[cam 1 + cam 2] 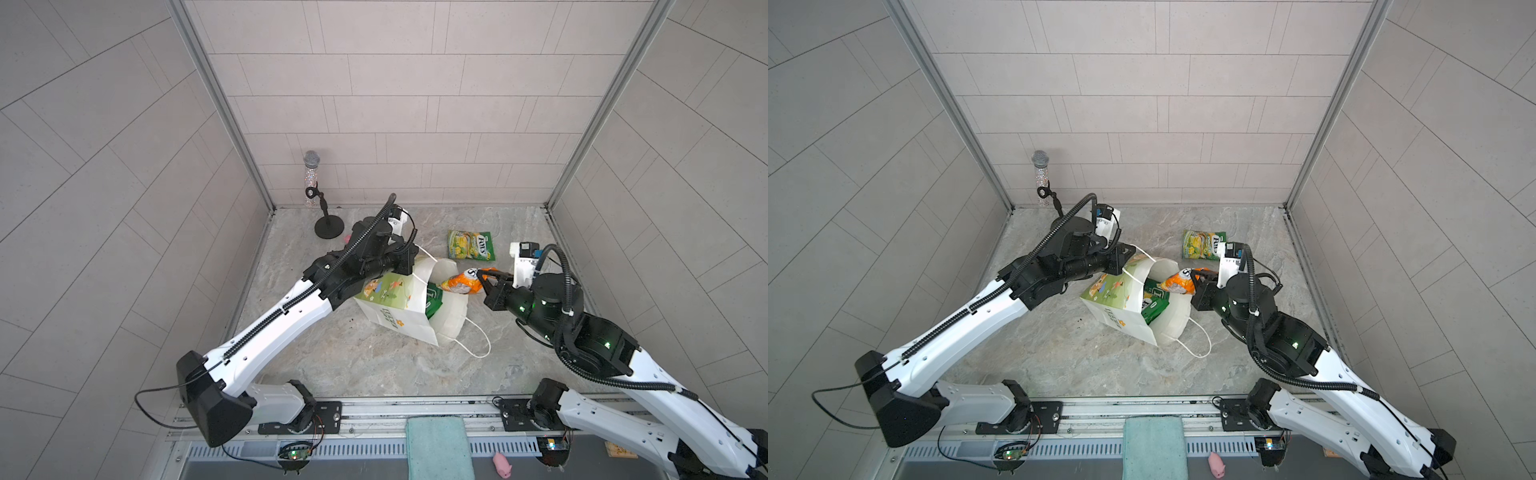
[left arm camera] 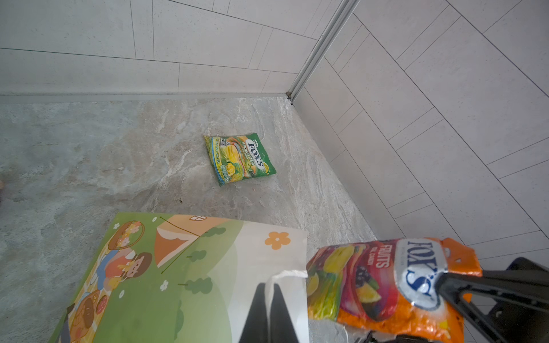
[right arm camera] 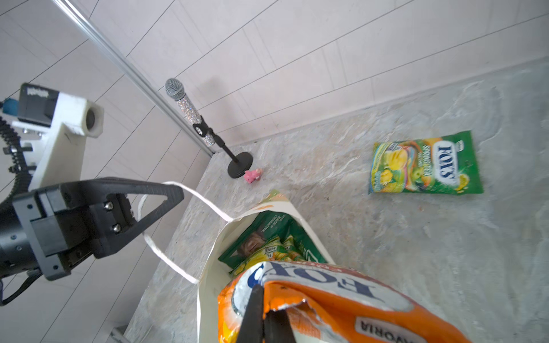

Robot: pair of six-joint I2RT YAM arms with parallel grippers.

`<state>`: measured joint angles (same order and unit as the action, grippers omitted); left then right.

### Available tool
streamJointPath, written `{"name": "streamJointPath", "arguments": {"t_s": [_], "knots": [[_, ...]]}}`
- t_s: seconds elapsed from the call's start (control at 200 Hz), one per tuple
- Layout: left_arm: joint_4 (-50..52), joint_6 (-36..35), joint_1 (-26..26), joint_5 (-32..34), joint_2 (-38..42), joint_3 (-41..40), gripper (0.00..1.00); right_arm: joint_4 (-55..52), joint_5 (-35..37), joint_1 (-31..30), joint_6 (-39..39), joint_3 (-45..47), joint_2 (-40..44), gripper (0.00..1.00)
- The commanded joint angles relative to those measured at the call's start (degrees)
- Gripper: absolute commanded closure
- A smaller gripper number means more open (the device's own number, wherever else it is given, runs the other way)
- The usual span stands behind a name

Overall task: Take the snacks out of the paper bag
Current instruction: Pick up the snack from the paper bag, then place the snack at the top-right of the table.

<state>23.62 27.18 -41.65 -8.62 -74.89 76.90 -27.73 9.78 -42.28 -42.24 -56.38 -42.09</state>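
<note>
Paper bag (image 1: 390,322) sitting open on the stone table (image 1: 332,365), an orange packet (image 1: 459,282) hanging just over its mouth
In both top views the right gripper (image 1: 481,279) is pinching the orange packet, jaws closed on it, while the left gripper (image 1: 409,266) is clamping the bag's white handle; a yellow-green packet (image 1: 471,245) is lying on the table beyond. In the left wrist view, closed fingers (image 2: 255,317) are nipping the white cord handle beside the orange packet. In the right wrist view, a dark green crisp bag (image 3: 306,237) and smaller packets (image 3: 267,252) are lying inside the bag
</note>
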Motion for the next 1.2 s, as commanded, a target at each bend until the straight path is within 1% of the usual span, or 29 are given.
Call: {"name": "streamJointPath", "arguments": {"t_s": [0.0,0.18,0.34,0.485,0.645,0.765,0.921,1.076,1.196], "knots": [[-0.1,0.0,-0.1,0.3,1.1,0.5,1.0,-3.2,1.6,4.8,3.4,-1.9,1.3,1.0],[-0.1,0.0,-0.1,0.1,1.1,0.7,1.0,-5.0,-6.4,18.3,4.8,-1.7,1.4,1.0],[-0.2,0.0,-0.1,0.1,1.2,0.6,1.0,-4.8,-13.9,29.4,6.2,-0.6,-0.8,1.0],[-0.3,0.1,-0.1,-0.1,1.1,0.5,1.0,-2.2,-17.7,36.0,8.1,0.7,-5.4,1.0],[-0.7,0.0,-0.1,-0.1,1.1,0.3,1.0,4.2,-21.7,42.9,9.1,1.8,-13.7,1.0],[-0.9,-0.1,-0.1,0.3,1.1,0.1,1.0,9.7,-22.9,45.8,9.5,1.0,-20.6,1.0],[-1.5,0.0,-0.1,0.3,1.1,-0.3,1.0,16.6,-22.8,47.8,10.9,-2.5,-31.4,1.0],[-1.6,0.0,-0.1,0.3,1.1,-0.3,1.0,20.4,-23.5,49.1,11.8,-11.5,-43.4,1.0],[-1.6,-0.1,-0.1,0.5,1.2,-0.4,1.0,20.6,-23.4,49.7,13.3,-20.0,-52.5,1.0]]}}
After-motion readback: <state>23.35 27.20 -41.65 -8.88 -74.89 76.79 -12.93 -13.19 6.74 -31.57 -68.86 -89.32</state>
